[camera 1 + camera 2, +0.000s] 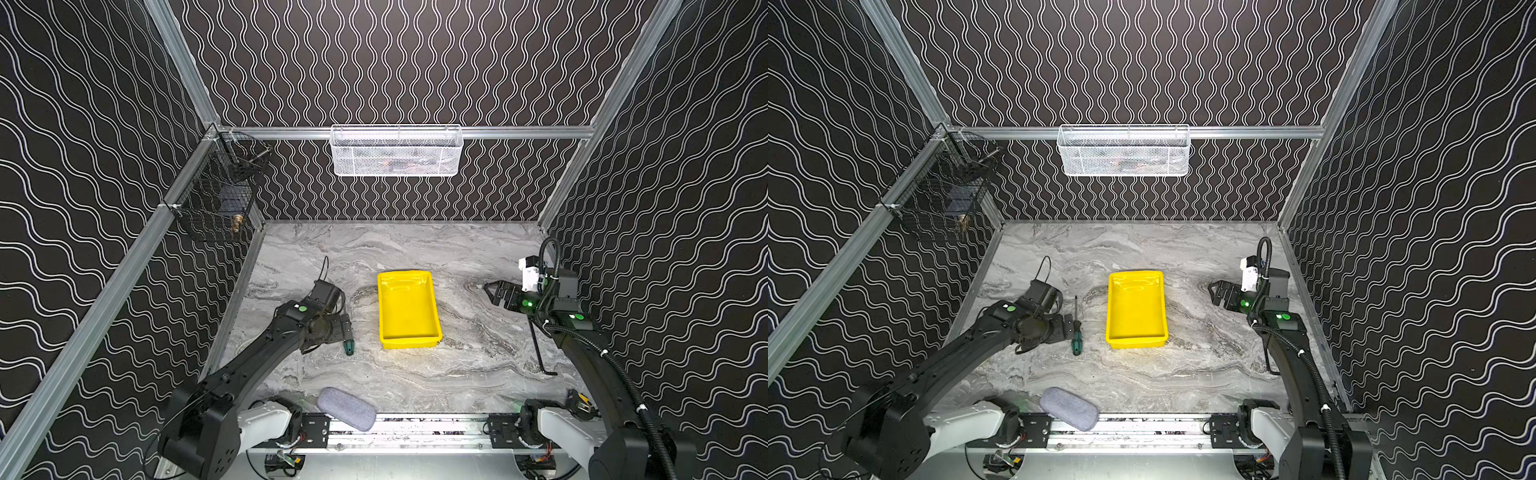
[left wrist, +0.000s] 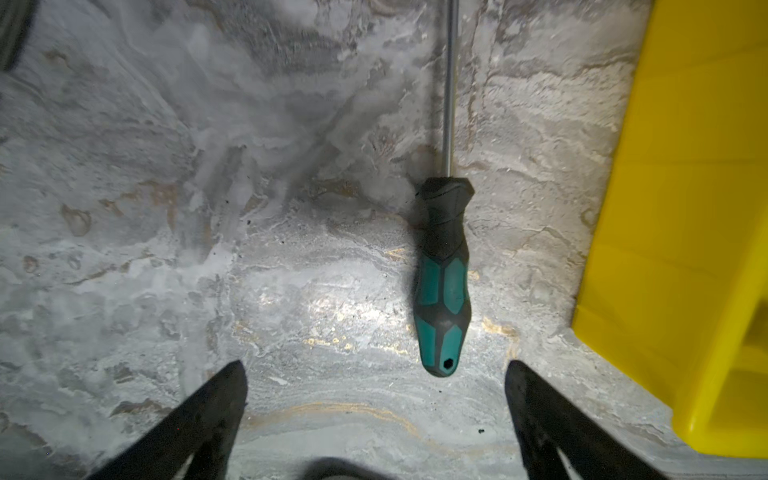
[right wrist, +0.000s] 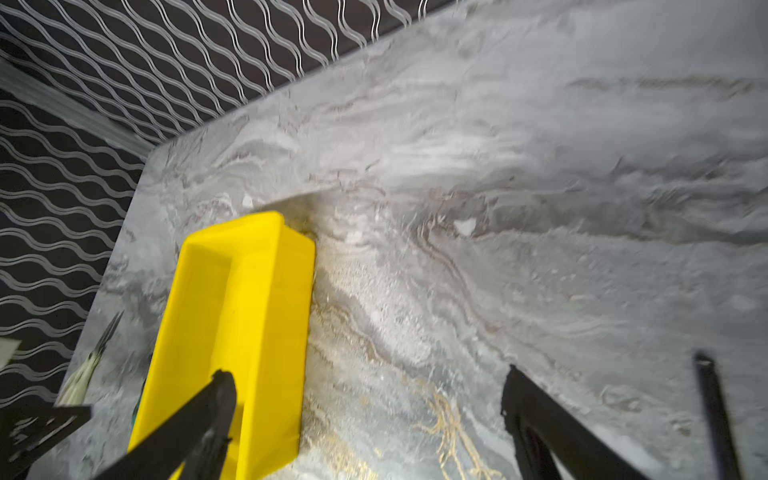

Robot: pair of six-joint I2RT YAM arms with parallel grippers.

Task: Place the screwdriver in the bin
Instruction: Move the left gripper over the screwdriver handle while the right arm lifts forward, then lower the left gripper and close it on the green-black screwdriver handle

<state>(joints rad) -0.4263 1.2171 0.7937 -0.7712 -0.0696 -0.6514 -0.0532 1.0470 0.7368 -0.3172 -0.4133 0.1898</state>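
Teal screwdriver (image 2: 442, 274) flat beside bin (image 2: 685, 208); left gripper (image 2: 376, 368) spread, empty. Centre jaws over handle, prob. lower, then pinch.

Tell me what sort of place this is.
Most likely a robot test cell, not a home or workshop: two robot arms on a base rail, wavy-patterned walls in an aluminium frame, and a marble-look tabletop staged with a yellow bin.
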